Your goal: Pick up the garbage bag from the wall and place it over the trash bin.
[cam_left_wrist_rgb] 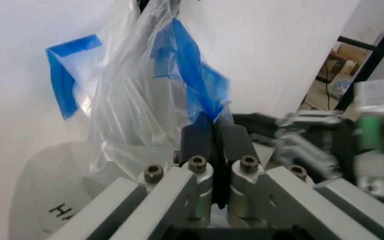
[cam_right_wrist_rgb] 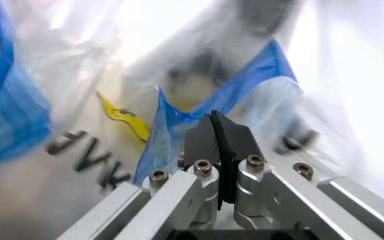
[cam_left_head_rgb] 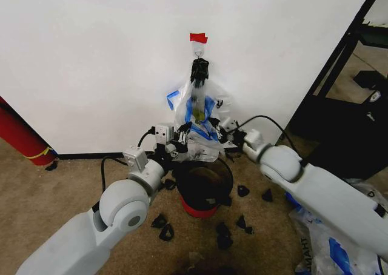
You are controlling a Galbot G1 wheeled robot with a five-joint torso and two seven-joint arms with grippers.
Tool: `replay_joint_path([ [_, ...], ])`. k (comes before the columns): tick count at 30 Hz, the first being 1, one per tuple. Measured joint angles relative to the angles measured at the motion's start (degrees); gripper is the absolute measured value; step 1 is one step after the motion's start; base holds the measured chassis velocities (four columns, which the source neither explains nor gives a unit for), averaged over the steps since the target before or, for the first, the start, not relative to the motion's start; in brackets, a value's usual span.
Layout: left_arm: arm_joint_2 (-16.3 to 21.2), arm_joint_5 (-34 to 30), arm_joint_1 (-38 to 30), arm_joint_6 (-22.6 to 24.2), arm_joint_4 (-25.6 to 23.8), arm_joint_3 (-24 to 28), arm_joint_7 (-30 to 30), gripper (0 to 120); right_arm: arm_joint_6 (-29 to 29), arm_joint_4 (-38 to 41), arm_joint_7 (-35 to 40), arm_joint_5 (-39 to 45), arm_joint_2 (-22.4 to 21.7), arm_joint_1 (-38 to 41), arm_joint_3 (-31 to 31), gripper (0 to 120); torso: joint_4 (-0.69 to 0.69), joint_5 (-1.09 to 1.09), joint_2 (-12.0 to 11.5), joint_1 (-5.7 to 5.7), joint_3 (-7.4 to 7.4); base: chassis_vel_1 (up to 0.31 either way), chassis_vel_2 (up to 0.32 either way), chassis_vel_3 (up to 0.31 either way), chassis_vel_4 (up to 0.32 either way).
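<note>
On my right wrist feed I can read dark letters on the garbage bag [cam_right_wrist_rgb: 78,165], something like "VNV" seen through the film, next to a yellow mark; I can't make out a full word. On the left wrist feed, the bag's translucent plastic carries dark letters, of which only an "H" is clear. From the head camera, a plastic bag on the floor [cam_left_head_rgb: 321,251] shows dark lettering ending roughly in "ANT", partly cut off.
</note>
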Motion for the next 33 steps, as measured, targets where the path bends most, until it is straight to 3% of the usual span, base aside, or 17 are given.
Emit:
replay_joint_path([
  [11, 0.03, 0.38, 0.64, -0.18, 0.12, -0.14, 0.19, 0, 1.54, 4.67, -0.42, -0.52, -2.53, -10.37, 9.59, 0, -0.01, 0.01, 0.00, 0.00, 0.00, 0.000, 0.000, 0.000, 0.000],
  [18, -0.03, 0.60, 0.87, -0.19, -0.38, 0.11, 0.20, 0, 2.67, 5.70, 0.19, -2.09, -2.21, -14.63, 12.54, 0, 0.01, 0.00, 0.00, 0.00, 0.00, 0.000, 0.000, 0.000, 0.000],
  [21, 0.17, 0.66, 1.11, -0.19, -0.58, -0.01, 0.19, 0, 2.84, 5.90, 0.31, -1.49, -2.11, -16.62, 14.34, 15, -0.01, 0.01, 0.00, 0.00, 0.00, 0.000, 0.000, 0.000, 0.000],
  [25, -0.03, 0.77, 1.11, -0.18, -0.72, 0.19, 0.19, 0, 2.79, 6.14, -0.21, -1.29, -2.12, -16.86, 13.86, 27, -0.01, 0.00, 0.00, 0.00, 0.00, 0.000, 0.000, 0.000, 0.000],
  [30, 0.21, 1.40, 2.05, -0.14, -1.35, 0.03, 0.35, 0, 1.26, 7.34, -0.11, 3.77, -1.41, -14.02, 11.52, 48, 0.00, 0.00, 0.00, 0.00, 0.00, 0.000, 0.000, 0.000, 0.000],
  [33, 0.32, 1.44, 2.12, -0.15, -1.41, -0.08, 0.44, 0, 0.52, 6.99, -0.08, 3.99, -1.36, -12.26, 9.99, 54, 0.00, 0.00, 0.00, 0.00, 0.00, 0.000, 0.000, 0.000, 0.000],
])
